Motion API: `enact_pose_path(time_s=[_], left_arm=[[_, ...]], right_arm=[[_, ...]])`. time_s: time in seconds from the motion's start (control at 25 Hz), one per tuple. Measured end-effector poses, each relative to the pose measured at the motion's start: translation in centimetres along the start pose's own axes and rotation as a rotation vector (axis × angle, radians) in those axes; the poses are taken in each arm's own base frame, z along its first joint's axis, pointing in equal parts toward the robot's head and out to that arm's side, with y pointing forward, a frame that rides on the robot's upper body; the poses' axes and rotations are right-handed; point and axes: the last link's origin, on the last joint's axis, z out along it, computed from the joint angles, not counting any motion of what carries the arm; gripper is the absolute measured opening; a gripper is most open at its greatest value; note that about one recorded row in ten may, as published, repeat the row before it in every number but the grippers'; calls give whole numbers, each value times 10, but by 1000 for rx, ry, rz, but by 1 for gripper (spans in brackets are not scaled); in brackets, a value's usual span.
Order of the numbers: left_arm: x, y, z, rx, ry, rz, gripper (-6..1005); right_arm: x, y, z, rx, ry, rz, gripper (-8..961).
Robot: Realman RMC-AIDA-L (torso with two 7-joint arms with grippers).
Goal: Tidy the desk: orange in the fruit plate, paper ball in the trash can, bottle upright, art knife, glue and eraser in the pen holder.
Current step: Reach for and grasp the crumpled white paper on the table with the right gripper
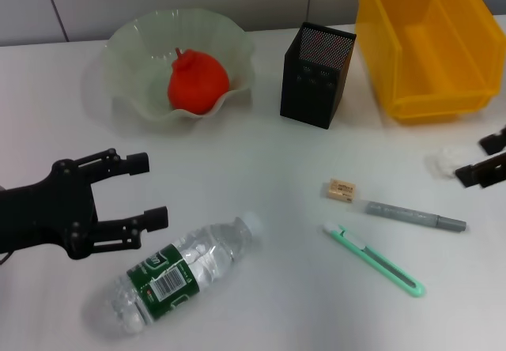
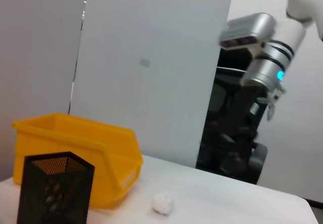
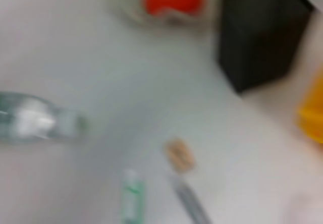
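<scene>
The orange (image 1: 198,83) lies in the pale fruit plate (image 1: 130,47). The water bottle (image 1: 175,276) lies on its side at the near left. My left gripper (image 1: 144,191) is open just left of the bottle's neck. The eraser (image 1: 341,190), the grey glue stick (image 1: 415,216) and the green art knife (image 1: 375,260) lie at centre right. The black mesh pen holder (image 1: 316,74) stands behind them. The paper ball (image 1: 443,163) lies by my right gripper (image 1: 489,157), which is open at the right edge. The paper ball also shows in the left wrist view (image 2: 162,203).
The yellow bin (image 1: 423,43) stands at the back right, beside the pen holder. It also shows in the left wrist view (image 2: 75,148) behind the pen holder (image 2: 54,188). The right wrist view shows the bottle (image 3: 35,120), eraser (image 3: 179,154) and knife (image 3: 132,200).
</scene>
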Motion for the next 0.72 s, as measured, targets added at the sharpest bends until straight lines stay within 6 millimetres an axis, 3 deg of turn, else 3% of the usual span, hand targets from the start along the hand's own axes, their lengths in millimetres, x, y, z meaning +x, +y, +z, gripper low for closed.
enact_pose_path(time_s=[0.16,0.28,0.52,0.72], left_arm=[[-3,2,1,-10,-12,-4,858],[-3,2,2,-11,-12,-4,858],[-5,4,5,-14,-12,-1,858],[-5,3,5,-9,-8,-2,858]], right_arm=[[-10,-5,2,104,120,50,737],[-14,-15,18,151,208,112,737],[-16,-30,50,169,214,168,726],[-15,-38,64,180,214,185,707]])
